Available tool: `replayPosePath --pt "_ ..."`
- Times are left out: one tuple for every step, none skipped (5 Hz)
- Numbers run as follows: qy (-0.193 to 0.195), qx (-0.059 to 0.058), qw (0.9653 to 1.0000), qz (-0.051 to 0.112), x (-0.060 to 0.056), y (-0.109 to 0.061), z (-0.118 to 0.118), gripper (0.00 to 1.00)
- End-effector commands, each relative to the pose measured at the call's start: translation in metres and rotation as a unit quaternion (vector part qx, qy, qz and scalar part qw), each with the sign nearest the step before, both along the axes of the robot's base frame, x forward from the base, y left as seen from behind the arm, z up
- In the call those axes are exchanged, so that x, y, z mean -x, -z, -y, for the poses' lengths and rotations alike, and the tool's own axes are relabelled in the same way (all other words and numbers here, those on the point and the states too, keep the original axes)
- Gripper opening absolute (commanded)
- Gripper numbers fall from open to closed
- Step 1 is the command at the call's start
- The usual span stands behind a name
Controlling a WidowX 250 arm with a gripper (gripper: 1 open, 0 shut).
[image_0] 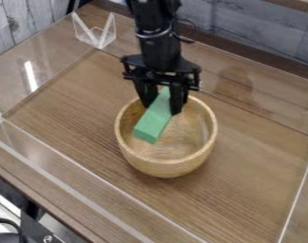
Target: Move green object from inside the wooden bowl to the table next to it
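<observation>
Camera view: small bright green rectangular block (154, 121) tilted, upper end pinched between black fingers of hand (162, 99), lower end hanging over bowl interior, whether it touches bowl floor cannot tell. Hand closed tight on block, pointing straight down above bowl's rear half. Round light tan wooden bowl (167, 158) under block, grain visible, sits mid dark brown wood-grain table (67, 119). Clear acrylic walls (29, 66) along table edges. Black arm rises from hand to top of frame.
</observation>
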State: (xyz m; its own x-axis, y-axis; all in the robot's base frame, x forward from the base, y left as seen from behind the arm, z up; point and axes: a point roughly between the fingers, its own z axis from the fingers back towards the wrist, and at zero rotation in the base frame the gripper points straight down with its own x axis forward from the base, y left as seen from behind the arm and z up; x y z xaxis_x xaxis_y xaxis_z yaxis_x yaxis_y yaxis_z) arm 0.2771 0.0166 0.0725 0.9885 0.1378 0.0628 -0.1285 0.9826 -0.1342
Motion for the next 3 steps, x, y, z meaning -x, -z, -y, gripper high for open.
replayPosePath --pt "0.014 -0.001 0.9997 0.019 -0.005 -0.001 0.004 0.00" --pt "0.002 -0.001 0.9998 0.019 -0.003 -0.012 0.010 0.00" --pt "-0.010 0.000 0.9998 0.018 0.000 -0.022 0.017 0.00"
